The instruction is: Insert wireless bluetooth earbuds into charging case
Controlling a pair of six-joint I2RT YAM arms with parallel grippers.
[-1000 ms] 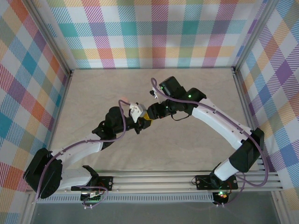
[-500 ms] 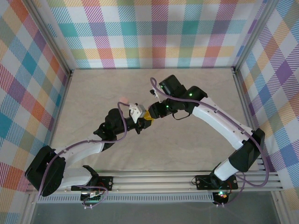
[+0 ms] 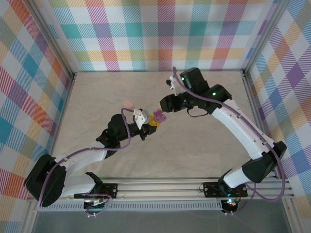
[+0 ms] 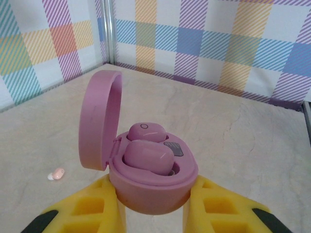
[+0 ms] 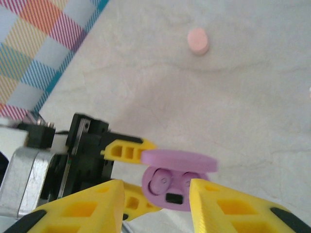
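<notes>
- The left wrist view looks into the open charging case (image 4: 153, 187): two earbuds (image 4: 148, 156) sit in its pockets, one behind the other, and a loose earbud (image 4: 58, 173) lies on the bench (image 4: 233, 136) to the left
- The right wrist view adds a round pink puck (image 5: 198, 41) on the bench, well beyond the case
- The case's mouth faces up, its lid (image 4: 99, 119) stands upright at the left, and the nearer earbud's long axis runs across the view
- The left end effector (image 4: 154, 206) is clamped on the case's base, with a yellow finger on each side
- The right end effector (image 5: 155, 194) has its jaws apart and grips nothing, with the case just beyond its fingertips
</notes>
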